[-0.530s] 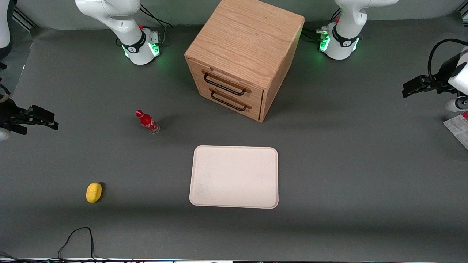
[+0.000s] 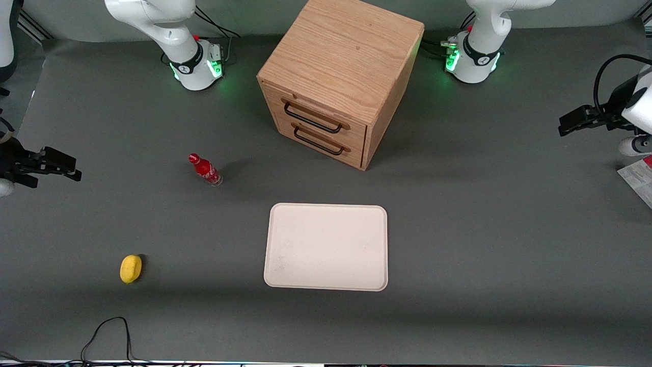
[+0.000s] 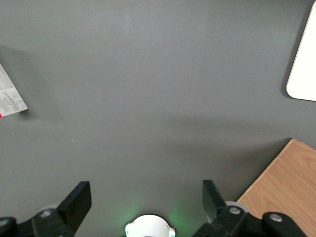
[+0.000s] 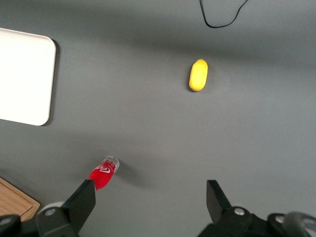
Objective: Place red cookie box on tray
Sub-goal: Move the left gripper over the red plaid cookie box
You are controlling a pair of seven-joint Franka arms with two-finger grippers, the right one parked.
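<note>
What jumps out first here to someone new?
The wooden drawer cabinet dominates, standing farther from the front camera than the bare cream tray. The red cookie box barely shows at the working arm's end of the table, with the open gripper above the mat beside it. A small red bottle and a yellow object lie toward the parked arm's end.

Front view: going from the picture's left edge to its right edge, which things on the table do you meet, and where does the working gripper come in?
Yellow lemon-like object → small red bottle → wooden drawer cabinet → left arm's gripper, open, above the table → red cookie box, partly cut off at the edge.
</note>
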